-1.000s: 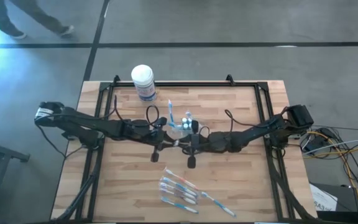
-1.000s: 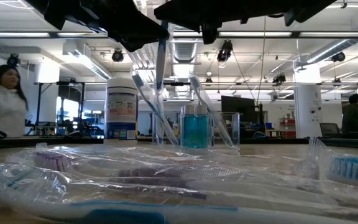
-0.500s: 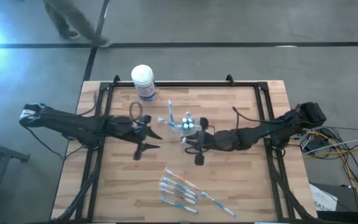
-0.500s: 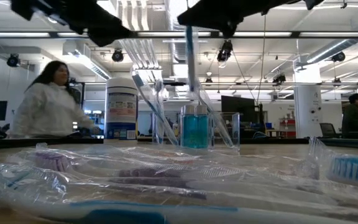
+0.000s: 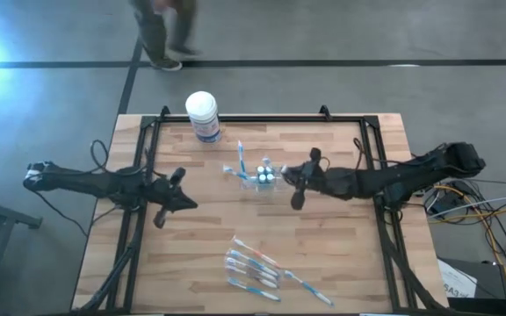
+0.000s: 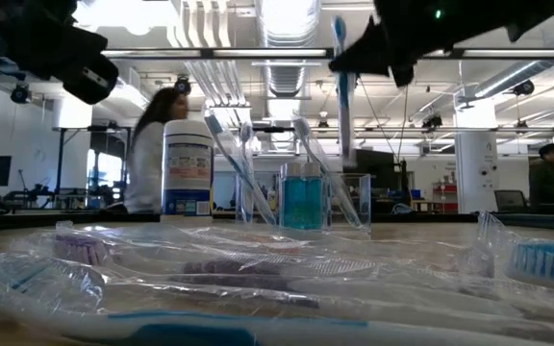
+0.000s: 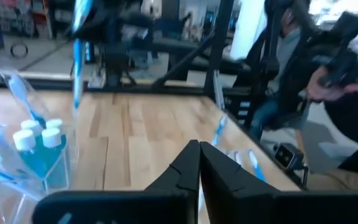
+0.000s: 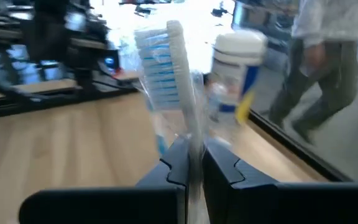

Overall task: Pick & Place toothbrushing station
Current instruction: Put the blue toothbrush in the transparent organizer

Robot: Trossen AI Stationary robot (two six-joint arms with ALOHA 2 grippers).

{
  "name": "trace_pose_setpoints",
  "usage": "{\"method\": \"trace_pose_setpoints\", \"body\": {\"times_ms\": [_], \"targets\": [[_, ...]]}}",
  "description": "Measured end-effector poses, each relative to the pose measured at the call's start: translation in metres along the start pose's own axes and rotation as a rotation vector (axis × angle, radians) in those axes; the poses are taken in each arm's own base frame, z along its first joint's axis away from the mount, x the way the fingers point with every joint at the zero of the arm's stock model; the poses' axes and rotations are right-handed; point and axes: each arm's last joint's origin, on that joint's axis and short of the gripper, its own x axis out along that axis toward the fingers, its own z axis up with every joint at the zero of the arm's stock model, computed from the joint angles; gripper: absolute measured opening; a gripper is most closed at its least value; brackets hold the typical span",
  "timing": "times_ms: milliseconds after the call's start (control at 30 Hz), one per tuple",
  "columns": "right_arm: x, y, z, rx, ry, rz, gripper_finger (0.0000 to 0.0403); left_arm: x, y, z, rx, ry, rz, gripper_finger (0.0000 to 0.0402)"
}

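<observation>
The clear plastic cup (image 5: pixel 262 175) stands on the table's middle with several blue-and-white toothbrushes leaning in it and white-capped pieces inside; it also shows in the low view (image 6: pixel 306 202). My right gripper (image 5: pixel 286 175) is just right of the cup, shut on one toothbrush (image 6: pixel 341 96) that stands upright above the table. More wrapped toothbrushes (image 5: pixel 253 268) lie flat near the front edge. My left gripper (image 5: pixel 190 204) is shut and empty at the table's left. My right gripper pinches the toothbrush between its two fingers (image 8: pixel 178 163) on the handle just below the bristle head (image 8: pixel 190 140). The fingers come about level from the table's right and lie across the brush. The brush, in a clear wrapper, stands upright and lifted clear, head up, its handle hanging below the fingers.
A white-lidded tub with a blue label (image 5: pixel 202 114) stands at the far edge, left of centre. A black frame (image 5: pixel 235 119) runs round the table's edges. A person walks past beyond the far side (image 5: pixel 161 35). Bare wood lies between the cup and the loose brushes.
My left gripper has drawn back from the cup toward the table's left edge. My right gripper has gone toward the right and far edges, carrying the toothbrush upright; the brush now stands right of the cup.
</observation>
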Motion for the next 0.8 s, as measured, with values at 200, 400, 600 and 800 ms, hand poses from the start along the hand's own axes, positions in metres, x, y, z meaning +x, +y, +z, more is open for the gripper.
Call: {"method": "trace_pose_setpoints", "body": {"times_ms": [200,400,600,800], "targets": [[0.006,-0.022,-0.023,0.064,0.040,-0.085,0.0013,-0.010,-0.001,-0.005,0.010,-0.071,-0.010,0.0010],[0.010,-0.031,-0.039,0.098,0.054,-0.127,0.0013,-0.012,-0.001,-0.004,0.004,-0.090,-0.014,0.0013],[0.021,-0.032,-0.046,0.126,0.097,-0.130,0.0013,-0.011,-0.001,-0.006,-0.061,-0.073,-0.012,0.0010],[0.037,-0.030,-0.051,0.124,0.136,-0.128,0.0023,-0.011,-0.001,-0.007,-0.080,-0.060,-0.004,0.0012]]}}
